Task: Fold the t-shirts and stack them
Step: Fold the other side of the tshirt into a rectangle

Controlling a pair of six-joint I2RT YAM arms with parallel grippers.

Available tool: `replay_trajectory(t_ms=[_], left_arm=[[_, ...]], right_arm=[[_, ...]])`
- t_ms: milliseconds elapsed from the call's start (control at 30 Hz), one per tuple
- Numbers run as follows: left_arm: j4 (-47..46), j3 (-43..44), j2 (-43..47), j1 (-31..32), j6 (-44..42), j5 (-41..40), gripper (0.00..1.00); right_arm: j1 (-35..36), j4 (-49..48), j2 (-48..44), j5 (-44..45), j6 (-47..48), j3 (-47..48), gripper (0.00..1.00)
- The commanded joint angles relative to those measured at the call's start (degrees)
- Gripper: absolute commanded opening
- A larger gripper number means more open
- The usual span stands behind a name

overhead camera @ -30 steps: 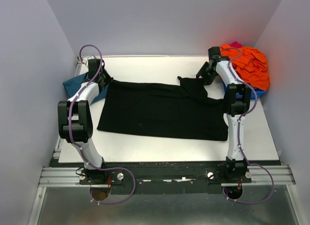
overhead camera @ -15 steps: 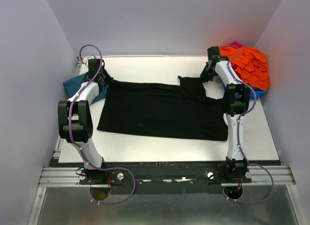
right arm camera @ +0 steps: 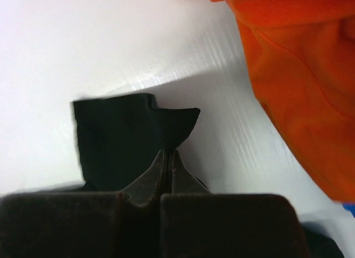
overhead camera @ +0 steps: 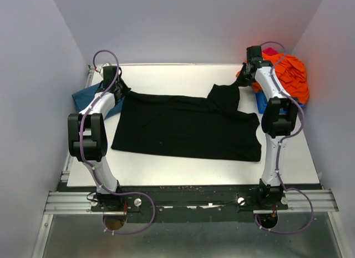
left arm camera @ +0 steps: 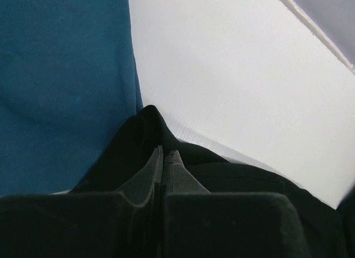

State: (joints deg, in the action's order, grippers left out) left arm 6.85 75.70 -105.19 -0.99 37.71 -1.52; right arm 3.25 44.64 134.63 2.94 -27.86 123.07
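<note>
The black t-shirt [overhead camera: 186, 127] lies spread across the white table [overhead camera: 177, 77]. My left gripper [overhead camera: 120, 90] is at its far left corner and shut on a fold of the black cloth [left arm camera: 144, 130], the jaws pressed together [left arm camera: 165, 153]. The teal-blue t-shirt [overhead camera: 89, 97] lies just to the left of that corner and fills the left of the left wrist view [left arm camera: 61, 75]. My right gripper [overhead camera: 244, 80] is shut on the shirt's far right corner [right arm camera: 133, 130], which rises in a peak from the table to the fingertips [right arm camera: 167, 153].
A pile of orange cloth [overhead camera: 289, 75] with a bit of pink sits at the back right over a blue bin [overhead camera: 260, 104], close to my right gripper; the orange [right arm camera: 299, 75] fills the right of the right wrist view. Grey walls stand on three sides.
My right gripper has shut on the black shirt's far right corner and drawn it back and to the right, toward the orange pile. The left arm has barely moved.
</note>
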Motion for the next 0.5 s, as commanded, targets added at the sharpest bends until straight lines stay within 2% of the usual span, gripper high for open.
replay_trajectory(t_ms=[0, 167, 467], left_arm=[[2.46, 1.2, 0.68, 0.2, -0.62, -2.61, 0.0], [3.25, 0.15, 2.44, 0.2, -0.71, -2.96, 0.0], [4.13, -2.05, 5.25, -0.59, -1.77, -4.11, 0.0]], right_arm=[[-0.34, -4.47, -8.84, -2.59, 3.16, -5.63, 0.01], [-0.35, -6.06, -15.35, -7.06, 4.04, -12.4, 0.01], [-0.35, -7.29, -26.86, -9.88, 5.18, -23.48, 0.01]])
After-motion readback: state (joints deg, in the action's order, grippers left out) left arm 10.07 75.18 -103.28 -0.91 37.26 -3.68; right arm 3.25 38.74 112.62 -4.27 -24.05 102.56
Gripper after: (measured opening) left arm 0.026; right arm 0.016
